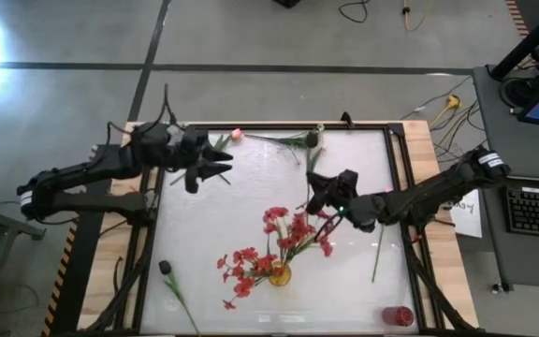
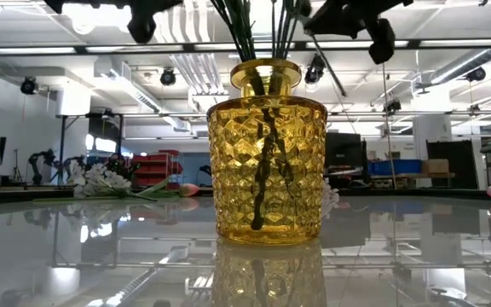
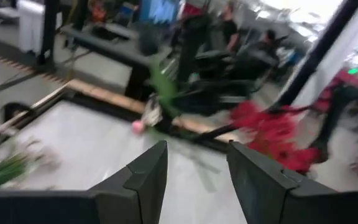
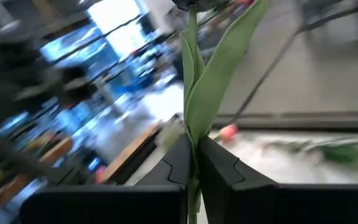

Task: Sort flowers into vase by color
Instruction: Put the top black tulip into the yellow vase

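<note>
From where I stand the sorting looks partly done: a bunch of red flowers (image 1: 274,245) already stands in the amber glass vase (image 2: 267,162) near the middle of the bench (image 1: 251,192), and a second, red vase (image 1: 399,316) at the front right corner looks empty. The right gripper (image 1: 324,192) hangs just behind the red bunch, jaws closed on the green stem (image 4: 192,124) of a dark-headed flower. The left gripper (image 3: 194,177) hovers over the far left of the bench with its jaws apart and nothing between them. Still lying loose are a pink bud (image 1: 237,135) and a white spray (image 1: 293,140) at the back edge, a dark bud (image 1: 166,268) at the front left, and a pink tulip (image 1: 378,255) on the right, so I would judge most of the work remains. The overhead view best shows these scattered stems; the low view alone shows the stems crossing inside the glass; only the right wrist camera makes the pinch on the stem plain.
</note>
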Robot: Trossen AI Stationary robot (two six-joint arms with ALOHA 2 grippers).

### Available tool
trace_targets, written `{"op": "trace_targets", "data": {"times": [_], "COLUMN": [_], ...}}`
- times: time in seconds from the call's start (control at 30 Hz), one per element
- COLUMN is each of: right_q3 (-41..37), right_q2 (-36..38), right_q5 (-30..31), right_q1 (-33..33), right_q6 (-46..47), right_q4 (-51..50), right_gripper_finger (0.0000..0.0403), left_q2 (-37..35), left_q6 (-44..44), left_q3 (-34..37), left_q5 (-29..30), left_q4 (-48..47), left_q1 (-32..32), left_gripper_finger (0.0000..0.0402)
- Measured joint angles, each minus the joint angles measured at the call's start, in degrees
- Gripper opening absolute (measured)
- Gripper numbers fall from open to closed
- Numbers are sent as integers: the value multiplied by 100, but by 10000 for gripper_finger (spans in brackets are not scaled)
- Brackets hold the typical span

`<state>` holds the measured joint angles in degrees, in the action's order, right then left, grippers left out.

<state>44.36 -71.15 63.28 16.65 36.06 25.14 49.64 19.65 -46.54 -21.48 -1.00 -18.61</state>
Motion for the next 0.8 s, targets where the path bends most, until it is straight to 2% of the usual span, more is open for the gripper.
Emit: {"op": "trace_targets", "data": {"times": [0.13, 0.2, 0.37, 0.53, 0.67, 0.8], "right_q3": [0, 0, -48, -309, -757, -1286], "right_q2": [232, 472, 1258, 1968, 2140, 1995], "right_q5": [484, 409, 266, 197, -670, -1711], "right_q1": [-249, -294, -115, 190, 500, 855], "right_q6": [-9, -147, -1271, -1985, -2368, -2931], "right_q4": [-9, -9, -35, 17, 685, 2122], "right_gripper_finger": [13, 13, 13, 13, 12, 12], "left_q2": [-102, -111, -66, 105, 317, 504], "left_q6": [460, 658, 850, 846, 788, 831], "left_q3": [2, 2, -44, -55, -55, -55], "left_q5": [684, 1121, 2138, 3598, 4747, 4952], "left_q4": [358, 585, 665, 665, 711, 897], "left_q1": [459, 762, 1703, 2819, 3430, 3585], "left_gripper_finger": [157, 157, 157, 157, 157, 157]}}
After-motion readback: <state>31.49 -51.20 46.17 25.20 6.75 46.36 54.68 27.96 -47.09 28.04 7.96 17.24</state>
